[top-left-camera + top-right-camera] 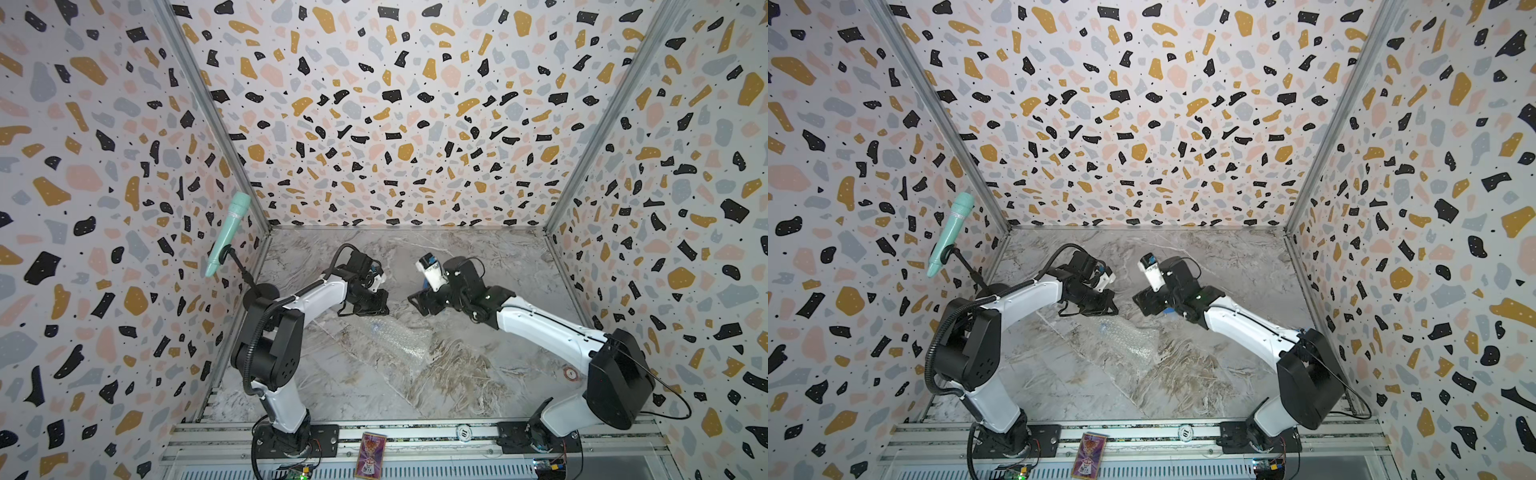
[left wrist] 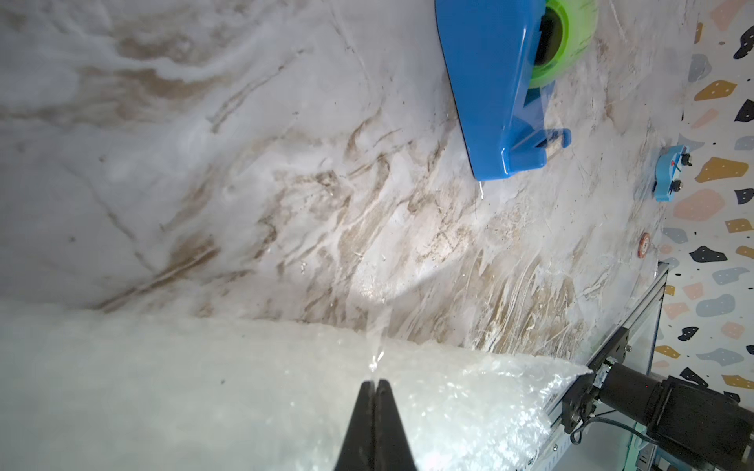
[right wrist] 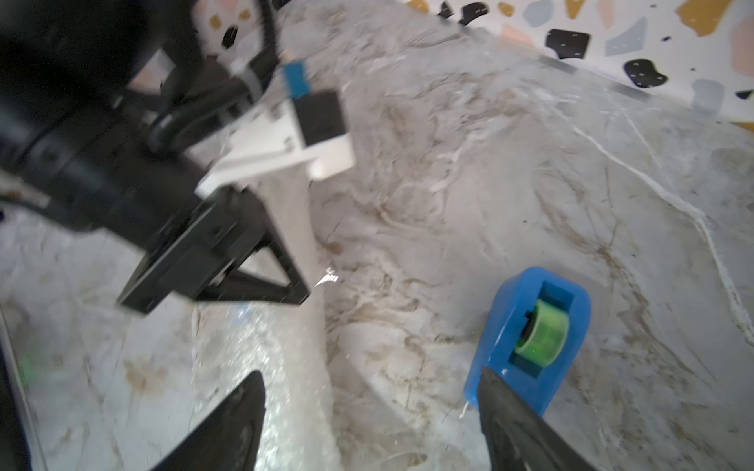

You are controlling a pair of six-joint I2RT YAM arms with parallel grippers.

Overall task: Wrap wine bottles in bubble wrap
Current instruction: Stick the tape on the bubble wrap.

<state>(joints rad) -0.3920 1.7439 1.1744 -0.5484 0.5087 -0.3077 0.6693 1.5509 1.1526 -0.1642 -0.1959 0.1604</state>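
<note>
The bubble wrap (image 1: 399,338) lies as a rolled bundle on the marble table between the arms, seen in both top views. The wine bottle itself cannot be made out; only a faint blue mark (image 1: 1102,328) shows through the roll's end. My left gripper (image 2: 375,383) hovers over the bubble wrap (image 2: 245,387), its jaws pressed together on what looks like a thin, glinting strip of clear tape (image 2: 376,361). My right gripper (image 3: 371,391) is open with nothing between its fingers, between the bubble wrap (image 3: 253,350) and the tape dispenser. The two grippers face each other in a top view, left gripper (image 1: 384,307) and right gripper (image 1: 417,301).
A blue tape dispenser (image 3: 530,326) with a green roll stands beside the right gripper, mostly hidden under that arm from above. A mint-green microphone (image 1: 228,232) stands at the left wall. A small blue toy (image 2: 669,173), a round chip (image 1: 571,372) and a card (image 1: 370,455) are also present.
</note>
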